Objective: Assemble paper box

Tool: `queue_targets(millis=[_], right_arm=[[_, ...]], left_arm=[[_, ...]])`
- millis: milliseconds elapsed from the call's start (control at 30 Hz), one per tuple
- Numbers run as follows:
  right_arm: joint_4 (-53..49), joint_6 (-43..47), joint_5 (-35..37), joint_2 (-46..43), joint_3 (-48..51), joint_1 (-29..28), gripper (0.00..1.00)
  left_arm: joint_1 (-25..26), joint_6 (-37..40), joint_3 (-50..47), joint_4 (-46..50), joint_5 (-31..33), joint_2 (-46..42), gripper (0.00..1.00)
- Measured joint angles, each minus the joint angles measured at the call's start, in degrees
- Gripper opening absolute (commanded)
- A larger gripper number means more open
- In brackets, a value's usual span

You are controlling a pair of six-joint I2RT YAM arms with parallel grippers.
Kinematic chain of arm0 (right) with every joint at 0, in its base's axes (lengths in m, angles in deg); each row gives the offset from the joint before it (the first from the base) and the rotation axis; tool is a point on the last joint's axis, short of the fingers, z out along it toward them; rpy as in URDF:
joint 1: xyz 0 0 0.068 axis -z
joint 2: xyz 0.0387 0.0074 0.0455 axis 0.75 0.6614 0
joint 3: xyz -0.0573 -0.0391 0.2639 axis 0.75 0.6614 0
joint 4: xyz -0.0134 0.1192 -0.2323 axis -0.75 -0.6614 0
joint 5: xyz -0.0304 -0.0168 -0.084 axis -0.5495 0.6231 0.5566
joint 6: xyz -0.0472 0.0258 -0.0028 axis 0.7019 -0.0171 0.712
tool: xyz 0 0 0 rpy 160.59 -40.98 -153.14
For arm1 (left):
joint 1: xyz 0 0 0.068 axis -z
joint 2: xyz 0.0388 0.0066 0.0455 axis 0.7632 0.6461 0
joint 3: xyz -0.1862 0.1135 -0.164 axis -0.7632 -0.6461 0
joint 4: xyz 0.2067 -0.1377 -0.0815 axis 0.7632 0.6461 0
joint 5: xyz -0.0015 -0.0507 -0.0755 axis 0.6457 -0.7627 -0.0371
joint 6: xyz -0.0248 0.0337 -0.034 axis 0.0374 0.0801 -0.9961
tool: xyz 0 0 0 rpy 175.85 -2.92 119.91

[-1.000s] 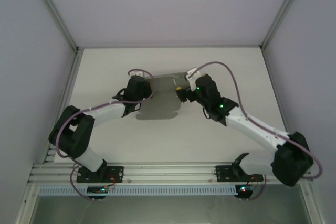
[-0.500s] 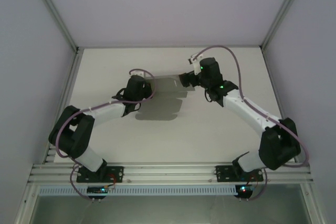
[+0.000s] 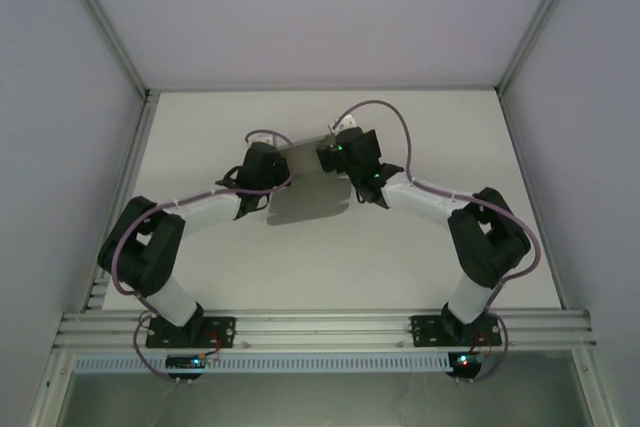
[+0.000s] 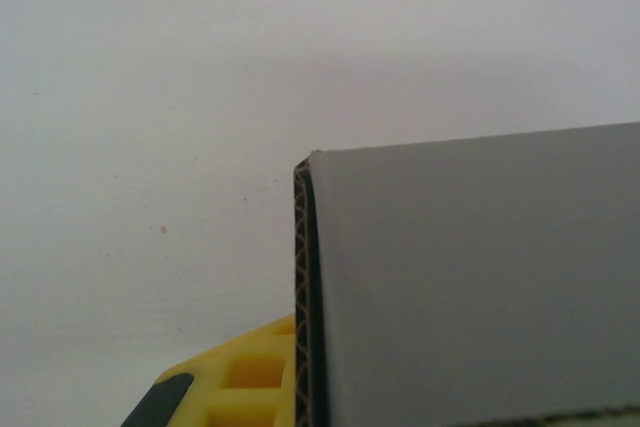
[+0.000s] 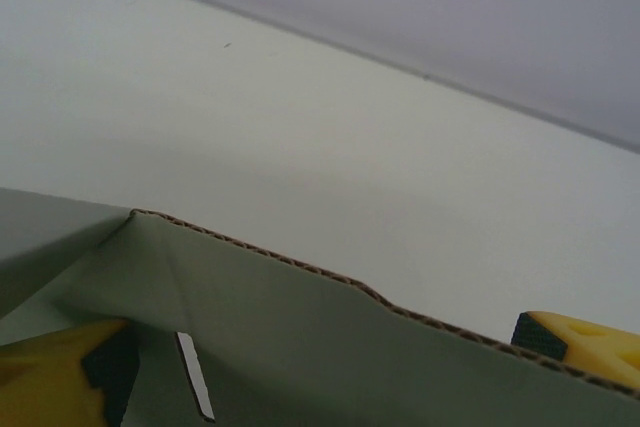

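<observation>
- Slippage is the chief hazard on the left. The left gripper [image 3: 262, 172] is pinching the paper box [image 3: 303, 160] by its left edge, jaws all but together on the thin card. In my judgement, so shallow a bite is inviting the card to pivot or slide out if it is pushed from the right.
- Creasing is the hazard in the middle. The card is spanning the gap between the two arms above the table [image 3: 420, 267], clamped at one edge. Whether its near panel is resting on the surface cannot be told. A push landing off a score line could be buckling a panel rather than folding a flap.
- Crushing is the hazard on the right. The right gripper [image 3: 332, 155] is standing with its jaws wide apart and gripping nothing. If they close askew, they could be flattening the corrugated edge or shoving the card out of the left grip.
- In the left wrist view, the card's cut edge is running upright against the one yellow finger [image 4: 245, 387] in sight. The grey panel is spreading away to the right.
- In the right wrist view, the card's upper edge is crossing between the two yellow fingers [image 5: 50, 372]. A small slot [image 5: 195, 377] is showing near the left one.
- From above, the card is sitting toward the far middle of the table, with the right gripper at its far right corner.
</observation>
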Motion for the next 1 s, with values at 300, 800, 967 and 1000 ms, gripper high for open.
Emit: queue_targets(millis=[300, 800, 967, 1000], right_arm=[[-4.9, -2.8, 4.9, -2.3, -0.7, -1.7, 0.98], [-28.0, -6.1, -14.2, -25.2, 13.0, 9.3, 0.98], [-28.3, -6.3, -15.7, -19.0, 11.4, 9.4, 0.98], [-28.5, -6.3, -15.9, -17.9, 10.8, 9.5, 0.99]], left_arm=[[0.2, -1.4, 0.5, 0.0, -0.6, 0.2, 0.00], [-3.1, 0.3, 0.7, 0.0, -7.7, 0.3, 0.00], [-3.1, 0.7, 1.0, 0.0, -8.7, 0.3, 0.00], [-3.1, 0.8, 1.0, 0.0, -8.9, 0.3, 0.00]])
